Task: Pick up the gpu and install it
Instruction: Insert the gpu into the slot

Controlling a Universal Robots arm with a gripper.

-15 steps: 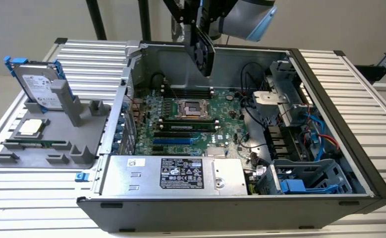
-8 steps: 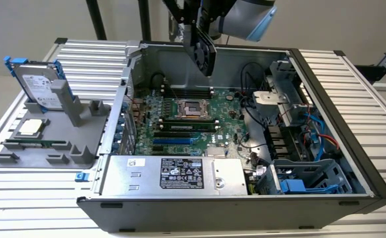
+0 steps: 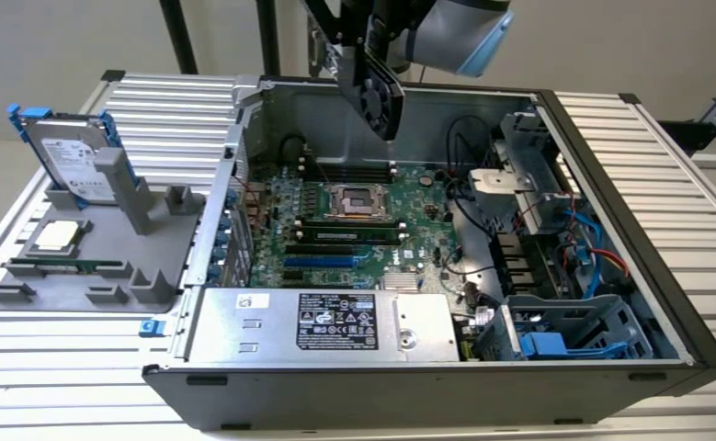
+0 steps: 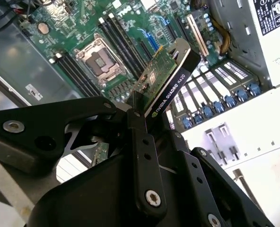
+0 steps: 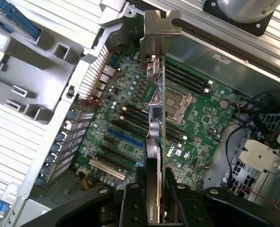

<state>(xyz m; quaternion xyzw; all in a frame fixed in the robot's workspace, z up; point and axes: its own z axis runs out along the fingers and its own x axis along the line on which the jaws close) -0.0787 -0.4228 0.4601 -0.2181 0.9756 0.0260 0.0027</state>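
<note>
Ribbed metal table point(image 3: 658, 156) under an open computer case point(image 3: 431, 390), shown in the exterior view with the motherboard point(image 3: 333, 234) facing up. I am holding the gpu point(image 3: 380, 92) in the air over the far part of the case, above the motherboard and not touching it. The card hangs edge-on beneath my arm, near the case's far wall.

My jaws are closed on the gpu. In the second wrist view a black finger point(image 4: 141, 156) presses against the card's cooler side, and the green board sticks out beyond it. In the first wrist view the card runs away from the jaws as a thin edge, with its silver bracket point(image 5: 160, 28) at the end farthest from them. Below it lie the processor socket point(image 5: 174, 101) and the row of expansion slots point(image 5: 121, 142).

The grey power supply point(image 3: 321, 322) fills the near side of the case. On the exterior view's left, a grey parts holder point(image 3: 75, 276) rests on the table just beside the case. A hard drive point(image 3: 70, 161) in a blue frame stands upright at its far end, and a square processor chip point(image 3: 57, 236) lies flat nearer to me.
</note>
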